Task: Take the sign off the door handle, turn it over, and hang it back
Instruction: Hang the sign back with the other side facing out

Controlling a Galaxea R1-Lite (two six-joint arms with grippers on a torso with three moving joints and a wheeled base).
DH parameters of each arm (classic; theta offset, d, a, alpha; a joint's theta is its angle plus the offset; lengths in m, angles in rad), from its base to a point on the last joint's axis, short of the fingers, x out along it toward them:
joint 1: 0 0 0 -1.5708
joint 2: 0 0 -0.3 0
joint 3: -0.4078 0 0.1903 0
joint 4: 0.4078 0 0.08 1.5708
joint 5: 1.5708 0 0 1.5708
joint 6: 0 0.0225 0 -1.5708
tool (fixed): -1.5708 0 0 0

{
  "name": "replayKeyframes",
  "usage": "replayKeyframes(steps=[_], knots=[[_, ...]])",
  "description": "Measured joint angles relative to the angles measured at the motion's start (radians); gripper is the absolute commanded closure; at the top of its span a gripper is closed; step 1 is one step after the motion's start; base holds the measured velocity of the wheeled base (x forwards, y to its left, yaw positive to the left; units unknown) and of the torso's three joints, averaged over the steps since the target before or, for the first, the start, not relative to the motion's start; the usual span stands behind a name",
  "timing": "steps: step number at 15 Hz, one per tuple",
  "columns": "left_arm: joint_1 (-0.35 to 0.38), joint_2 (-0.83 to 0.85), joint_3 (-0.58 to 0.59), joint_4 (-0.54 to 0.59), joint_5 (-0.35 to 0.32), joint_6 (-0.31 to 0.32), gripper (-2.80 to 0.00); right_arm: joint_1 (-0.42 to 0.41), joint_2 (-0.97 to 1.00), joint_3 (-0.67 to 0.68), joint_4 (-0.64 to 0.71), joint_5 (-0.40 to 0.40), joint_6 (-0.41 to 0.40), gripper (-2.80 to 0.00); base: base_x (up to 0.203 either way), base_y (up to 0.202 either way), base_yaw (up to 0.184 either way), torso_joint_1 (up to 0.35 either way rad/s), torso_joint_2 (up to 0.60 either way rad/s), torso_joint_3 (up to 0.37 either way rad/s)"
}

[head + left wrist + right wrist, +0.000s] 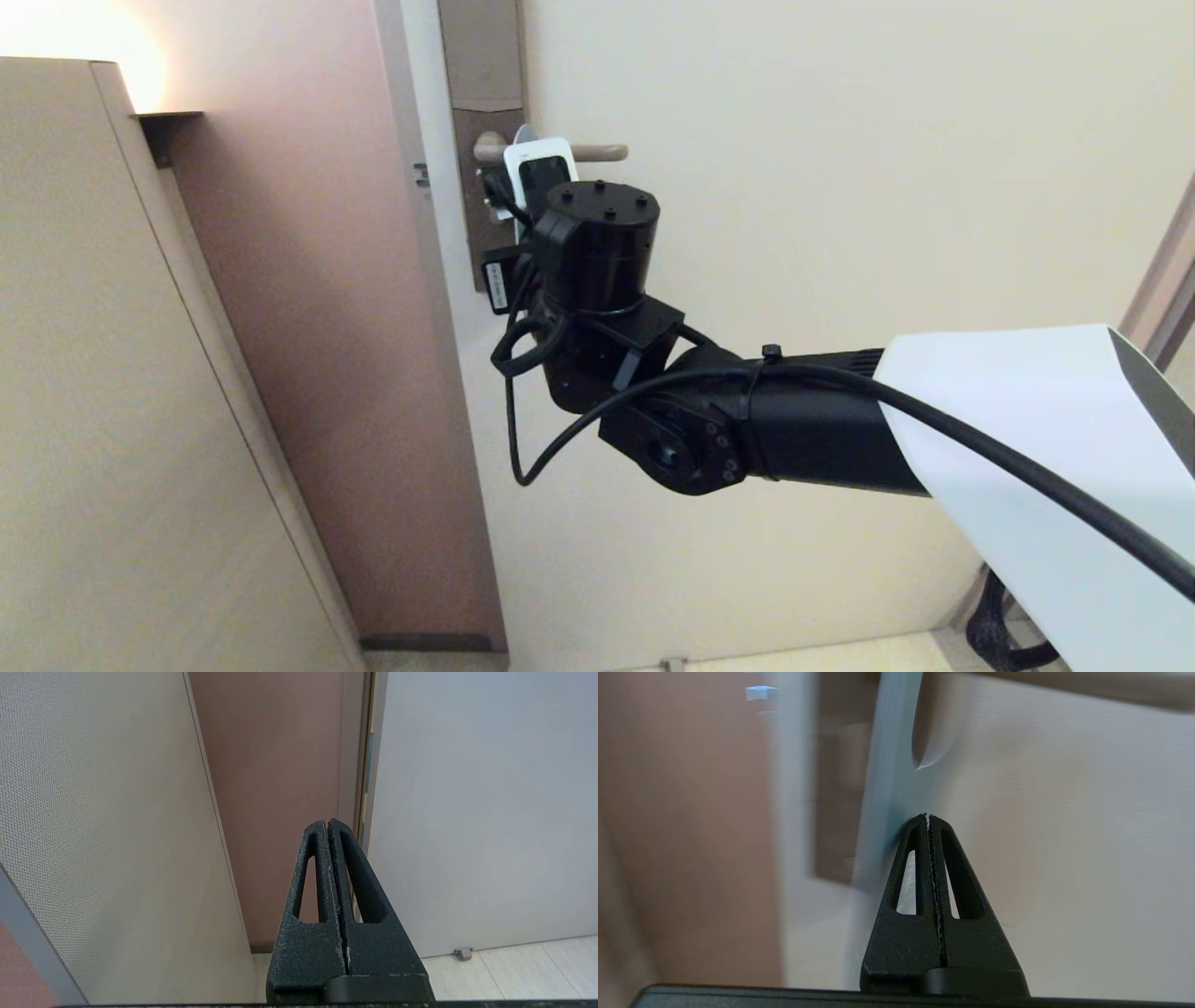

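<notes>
The door handle (597, 152) sticks out of its grey-brown backplate (471, 201) on the cream door. The sign (525, 133) shows only as a pale sliver at the handle, behind my right wrist (597, 243). In the right wrist view the sign (887, 765) is a pale blue band seen nearly edge-on, its oval hole just below the handle (1064, 688). My right gripper (928, 816) is shut, with its tips pinching the sign's edge. My left gripper (327, 821) is shut and empty, low down, facing the bottom of the door.
A tall beige cabinet (112, 373) stands at the left, with a brown wall panel (308, 327) between it and the door (840, 233). A small door stop (462, 953) sits on the floor at the door's foot.
</notes>
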Motion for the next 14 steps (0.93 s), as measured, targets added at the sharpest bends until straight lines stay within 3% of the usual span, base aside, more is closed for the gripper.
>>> replayKeyframes(steps=[6,14], knots=[[0.0,0.0,0.0,0.0,0.0,0.0,0.0,0.018,0.011,-0.011,0.001,0.06,0.002,0.0,0.0,0.0,0.0,0.0,0.0,0.0],[0.0,0.0,0.0,0.0,0.0,0.0,0.0,0.003,0.094,-0.095,-0.01,0.062,0.006,0.0,0.0,0.0,0.0,0.0,0.0,0.0]])
